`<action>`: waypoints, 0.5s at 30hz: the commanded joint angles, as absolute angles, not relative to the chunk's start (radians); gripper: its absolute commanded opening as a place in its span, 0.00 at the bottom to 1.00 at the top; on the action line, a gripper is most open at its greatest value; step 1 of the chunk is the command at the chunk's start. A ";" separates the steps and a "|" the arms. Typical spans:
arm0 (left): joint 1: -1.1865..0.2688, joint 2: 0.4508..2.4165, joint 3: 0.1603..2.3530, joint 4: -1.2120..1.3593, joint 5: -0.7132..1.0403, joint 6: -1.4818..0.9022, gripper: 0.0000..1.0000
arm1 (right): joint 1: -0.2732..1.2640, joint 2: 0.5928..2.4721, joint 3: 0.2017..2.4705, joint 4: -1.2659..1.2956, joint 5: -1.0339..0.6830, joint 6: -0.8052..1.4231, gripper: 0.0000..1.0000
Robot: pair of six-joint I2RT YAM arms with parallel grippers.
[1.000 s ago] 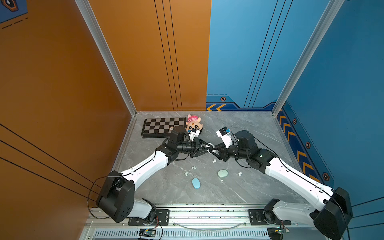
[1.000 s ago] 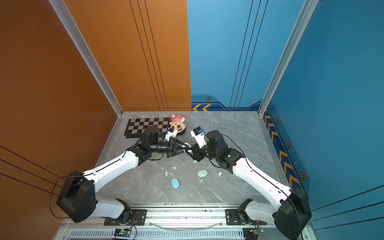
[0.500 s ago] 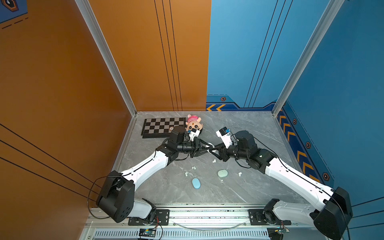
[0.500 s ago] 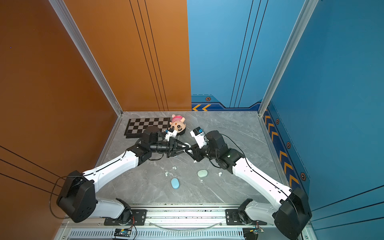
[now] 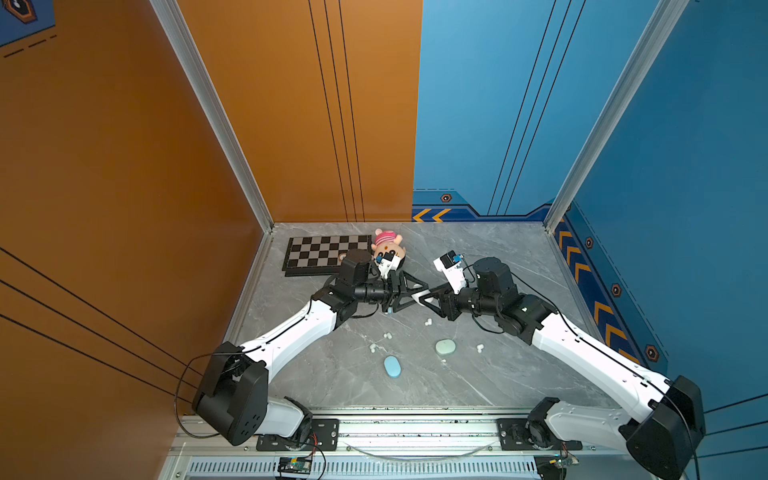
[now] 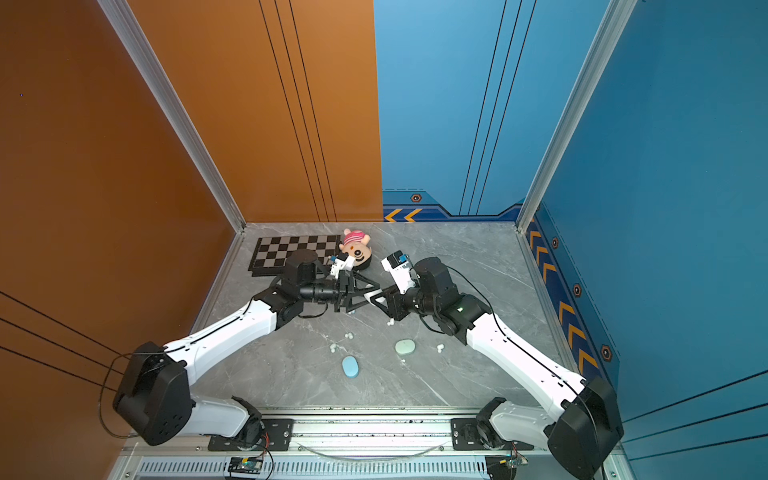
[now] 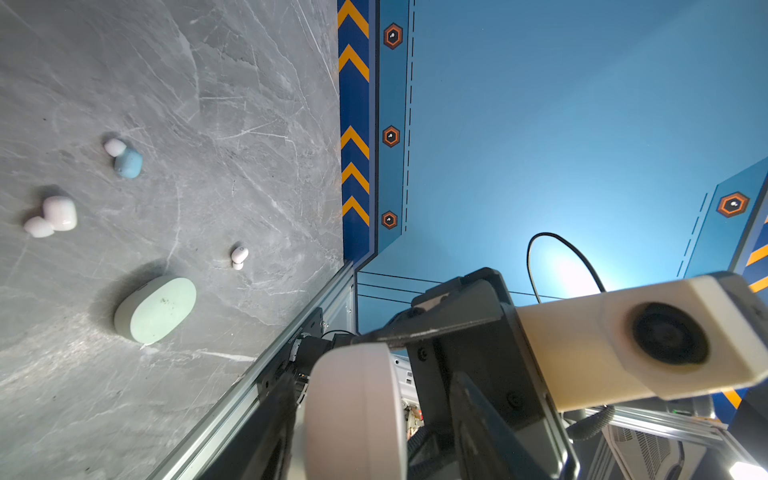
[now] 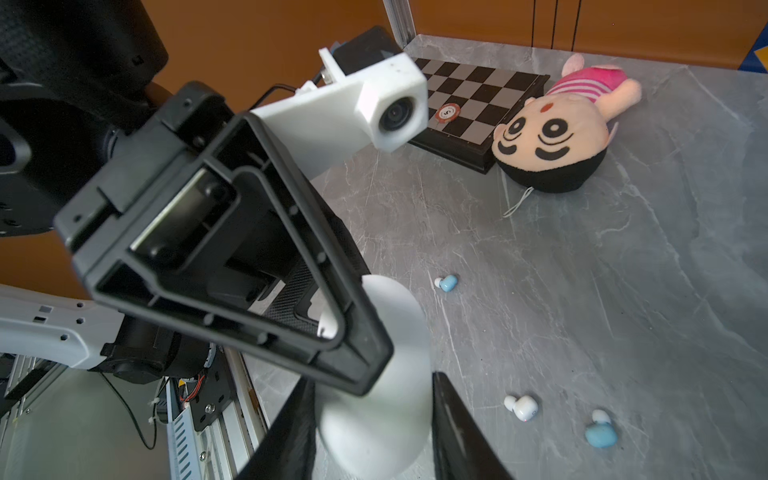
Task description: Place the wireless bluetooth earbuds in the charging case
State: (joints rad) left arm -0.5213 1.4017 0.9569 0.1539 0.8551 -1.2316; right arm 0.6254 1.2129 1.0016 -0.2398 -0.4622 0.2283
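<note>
R pincer (image 8: 370, 430): pinching white case (image 8: 395, 328), a finger each side, held up off worktop (image 8: 623, 270).
L pincer (image 7: 365, 419): spread round same case; gap at one finger.
Where: mid-worktop, arms meeting tip to tip in both top views.
Buds: loose on worktop. Blue bud (image 8: 448, 282) near the pincers; 2nd blue bud (image 8: 600, 432) beside a white bud (image 8: 521, 407). More white ones nearer the arm bases, e.g. (image 5: 372, 347).
Other cases: green case (image 5: 445, 347) and blue case (image 5: 392, 367), lying flat, well apart from pincers.
Clutter: chessboard (image 5: 328, 253) at back on L side, doll (image 5: 388, 245) just beside its end.
In the way: L pincer's frame covers much of white case in R wrist view; in top views case nearly hidden between the pincers.
Top views only: blue case.
R wrist clearest: chip (image 8: 448, 112) on chessboard, doll's face.
L wrist only: the finger gap, green case close up.
</note>
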 commanded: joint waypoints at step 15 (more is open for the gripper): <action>-0.435 0.999 0.646 0.310 0.637 -0.653 0.68 | 0.461 1.175 1.101 -0.462 -0.747 0.159 0.29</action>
